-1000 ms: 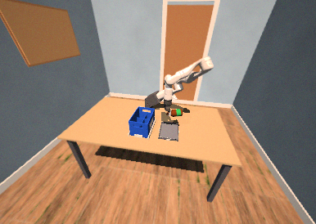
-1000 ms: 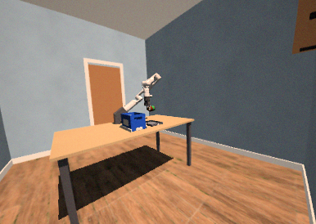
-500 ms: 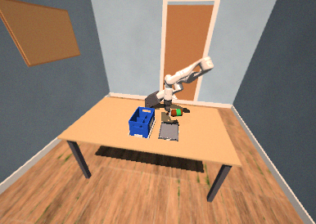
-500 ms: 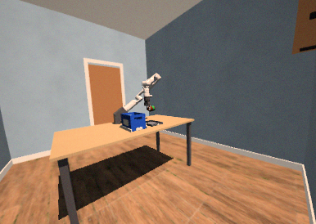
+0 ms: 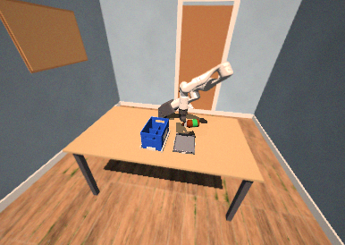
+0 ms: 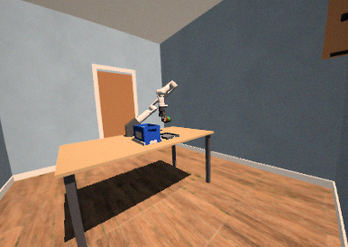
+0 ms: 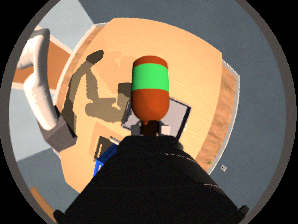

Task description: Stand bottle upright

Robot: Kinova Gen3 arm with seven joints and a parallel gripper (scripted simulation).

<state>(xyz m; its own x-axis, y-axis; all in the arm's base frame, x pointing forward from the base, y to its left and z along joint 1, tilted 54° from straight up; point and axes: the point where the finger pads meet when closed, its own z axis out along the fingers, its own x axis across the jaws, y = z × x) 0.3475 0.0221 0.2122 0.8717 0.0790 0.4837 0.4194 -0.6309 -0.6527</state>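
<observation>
Your claw (image 5: 182, 123) (image 6: 163, 121) (image 7: 149, 125) is clamped on the neck of the bottle (image 5: 193, 122) (image 6: 168, 119) (image 7: 150, 87), raised above the bench (image 5: 106, 134) (image 6: 98, 150) (image 7: 200, 65) and lying sideways; that neck grip presumably leaves its base free for setting upright on the tray (image 5: 184, 144) (image 6: 169, 135) (image 7: 178, 111).

Table (image 5: 120, 130) (image 6: 112, 146) (image 7: 195, 55): smooth pale wood; crate (image 5: 152, 141) (image 6: 152, 135) (image 7: 97, 168), perhaps matt blue plastic.

White arm (image 5: 203, 82) (image 6: 147, 114) (image 7: 40, 100) bent high, wrist (image 5: 183, 104) (image 6: 161, 102) pointing down, fingers (image 5: 182, 122) (image 6: 162, 118) clamped partway closed.
</observation>
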